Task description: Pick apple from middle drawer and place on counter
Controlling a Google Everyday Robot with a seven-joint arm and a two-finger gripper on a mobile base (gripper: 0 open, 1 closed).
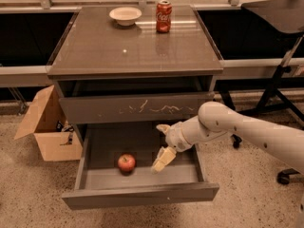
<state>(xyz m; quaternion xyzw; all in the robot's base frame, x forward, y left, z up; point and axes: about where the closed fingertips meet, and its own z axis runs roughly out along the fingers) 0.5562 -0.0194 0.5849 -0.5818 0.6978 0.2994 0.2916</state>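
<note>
The apple (126, 162), small and red, lies on the floor of the pulled-out middle drawer (142, 194), left of centre. My gripper (162, 144) reaches into the drawer from the right, open, one finger (163, 159) pointing down and the other up near the scratched drawer front. It is just right of the apple, apart from it, and holds nothing. The counter (133, 46) is the glossy top of the cabinet above.
A white bowl (125, 15) and a red Coca-Cola can (164, 16) stand at the back of the counter. The scratched drawer front (137, 109) is right above the gripper. A cardboard box (47, 127) sits on the floor at left; an office chair base (280, 108) is at right.
</note>
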